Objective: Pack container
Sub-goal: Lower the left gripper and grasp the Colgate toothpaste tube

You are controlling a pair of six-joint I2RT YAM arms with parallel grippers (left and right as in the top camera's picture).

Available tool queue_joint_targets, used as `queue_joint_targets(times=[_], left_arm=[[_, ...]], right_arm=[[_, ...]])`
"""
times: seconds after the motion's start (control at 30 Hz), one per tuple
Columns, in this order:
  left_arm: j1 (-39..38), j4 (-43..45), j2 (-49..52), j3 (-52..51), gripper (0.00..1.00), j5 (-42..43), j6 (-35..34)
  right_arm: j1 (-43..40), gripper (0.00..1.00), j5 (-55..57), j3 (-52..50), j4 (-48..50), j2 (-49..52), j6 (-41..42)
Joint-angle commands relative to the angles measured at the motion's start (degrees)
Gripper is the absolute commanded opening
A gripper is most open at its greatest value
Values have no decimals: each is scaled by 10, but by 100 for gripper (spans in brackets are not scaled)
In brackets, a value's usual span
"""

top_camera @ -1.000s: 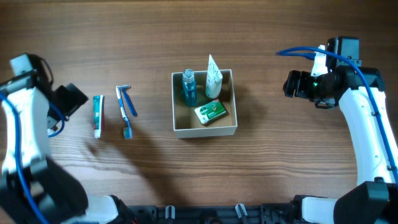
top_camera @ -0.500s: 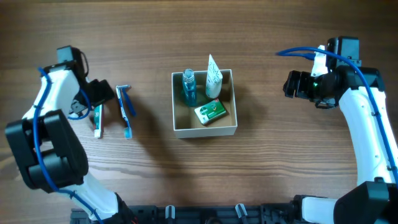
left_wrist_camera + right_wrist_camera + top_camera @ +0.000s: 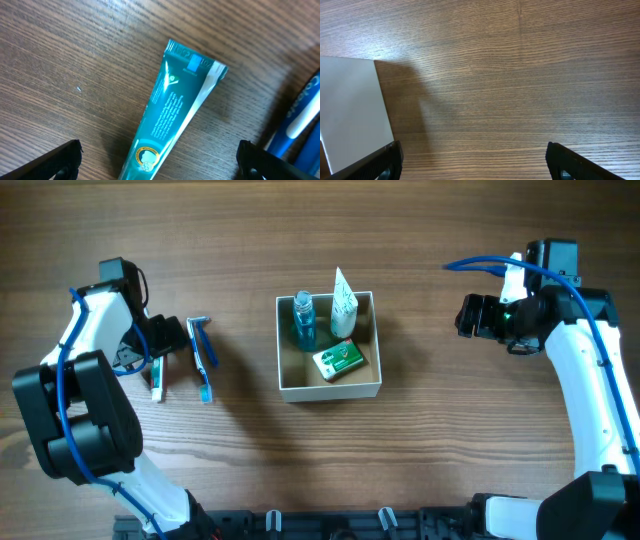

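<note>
1. Desk (image 3: 450, 460): brown wood grain, carries everything listed.

2. Container (image 3: 330, 390): square open-top box, white walls, tan inside, at the middle of the desk. Partly packed, three items inside, floor space free toward its near-left corner.

3. My right end effector (image 3: 475, 162): fingers apart, holding nothing, over bare wood toward the right edge, with the container's white wall in view beside it.

4. My left end effector (image 3: 159, 162): fingers apart, nothing gripped, hovering toward the left edge with one finger on each side of the toothpaste tube.

5. Toothpaste tube (image 3: 170, 115): teal, lying flat, outside the container. I judge it the next item to pick up.

6. Blue handled items (image 3: 204, 375): a razor and what looks like a toothbrush, just beside the tube on its container side, unpacked.

7. Blue bottle (image 3: 303, 320): upright in the container's far-left corner. Packed.

8. White tube (image 3: 343, 305): standing against the far wall. Packed.

9. Green-and-white packet (image 3: 339, 361): lying at the near-right inside. Packed.

Tally: three in, three out. Roughly half done by my estimate.
</note>
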Motion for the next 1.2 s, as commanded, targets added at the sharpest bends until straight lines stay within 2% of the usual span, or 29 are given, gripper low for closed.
queue_joint_targets(times=[0.0,0.63,0.73,0.87,0.97,1.03,1.17], left_arm=[[2,6,12,-19,99,-18,11],[2,67,14,-85,99,-14,11],[2,66,14,-92,89,-13,11],[2,57,14,-92,67,-13,11],[2,51,14,-92,58,-13,11],[2,48,14,-92,49,-13,11],[2,39,14,-92,42,-13,11]], right_arm=[[-1,92,-11,2,0,1,-5],[-1,92,-11,2,0,1,-5],[-1,92,-11,2,0,1,-5],[-1,92,-11,2,0,1,-5],[-1,92,-11,2,0,1,-6],[-1,92,-11,2,0,1,-6],[-1,92,-11,2,0,1,-6]])
